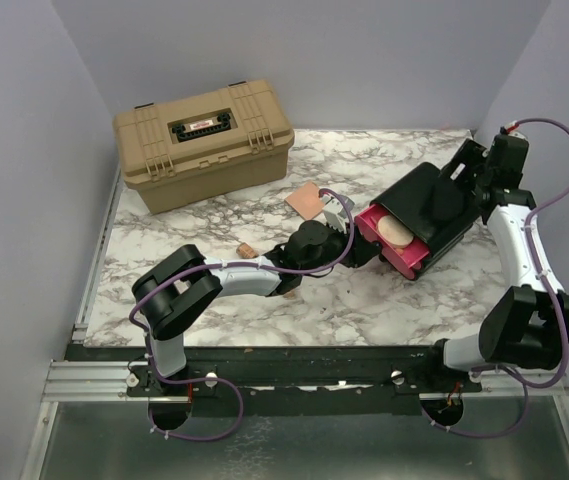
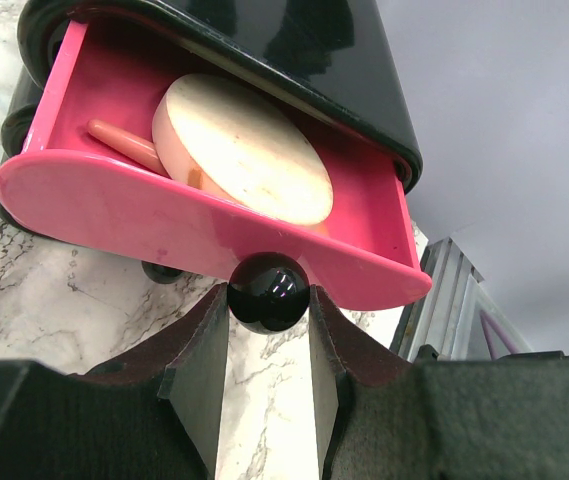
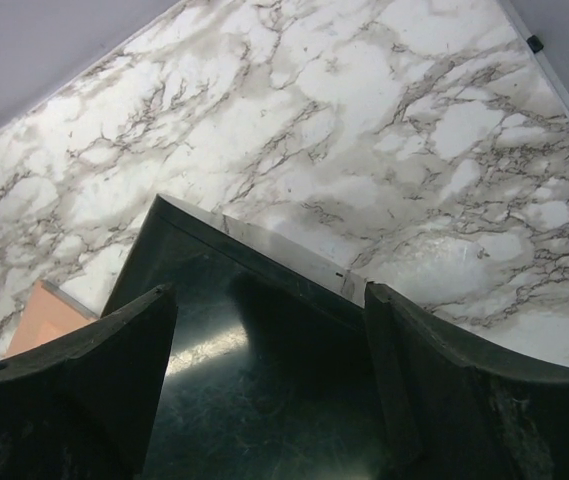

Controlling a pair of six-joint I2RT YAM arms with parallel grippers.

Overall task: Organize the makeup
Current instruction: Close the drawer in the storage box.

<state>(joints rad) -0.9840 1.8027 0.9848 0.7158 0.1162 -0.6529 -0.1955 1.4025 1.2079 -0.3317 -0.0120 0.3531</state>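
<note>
Grey walls [image 1: 364,60] box in my marble tabletop [image 1: 384,310], with a tan toolbox [image 1: 204,145] at 11 o'clock. Bare marble lies toward 12 and 6. My left gripper [image 2: 268,300] pinches the black knob [image 2: 268,290] of the pink drawer [image 2: 164,215], which holds the round peach compact [image 2: 239,150] and a half-hidden copper lipstick tube [image 2: 124,145]. The square copper-pink compact [image 1: 307,199] lies near centre, with a second lipstick tube [image 1: 247,249] toward 9. My right gripper [image 3: 269,295] is spread above the black box [image 1: 414,200] at 2; I cannot tell whether it touches.

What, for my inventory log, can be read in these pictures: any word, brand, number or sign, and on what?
Label on the tan case lid: a white-and-red mark on a black plate, too small to read.
Black box, drawer, knob, compact: no text shows.
Right wrist view: no text.
</note>
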